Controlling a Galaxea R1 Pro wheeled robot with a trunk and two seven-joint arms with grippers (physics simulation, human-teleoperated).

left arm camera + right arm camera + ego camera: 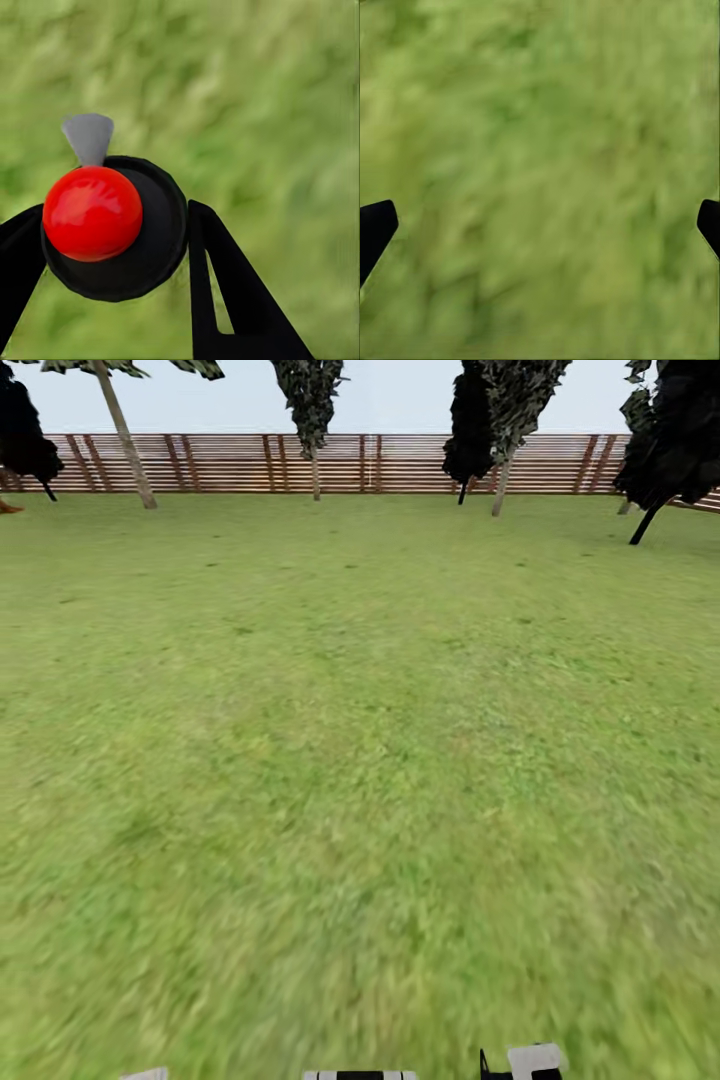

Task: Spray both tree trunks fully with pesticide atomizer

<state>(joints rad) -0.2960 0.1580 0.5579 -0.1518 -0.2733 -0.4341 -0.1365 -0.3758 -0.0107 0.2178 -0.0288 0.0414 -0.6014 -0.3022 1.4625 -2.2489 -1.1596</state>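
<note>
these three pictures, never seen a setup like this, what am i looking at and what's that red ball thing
These are simulator renders from one wheeled robot with two arms. The big picture comes from a camera on its head, looking forward and down over a lawn toward a slatted wooden fence and several trees, such as the pale-trunked one. The white and black bits along the bottom edge are parts of the robot itself.

The other two come from cameras near each gripper, looking along its two black fingers at blurry grass.

In the left wrist view, the left gripper has its fingers on either side of the atomizer, a dark round bottle seen from above. The red ball is on top of it, with a grey piece beside it; it looks held.

In the right wrist view, the right gripper is open, fingertips far apart, with nothing between them.
</note>
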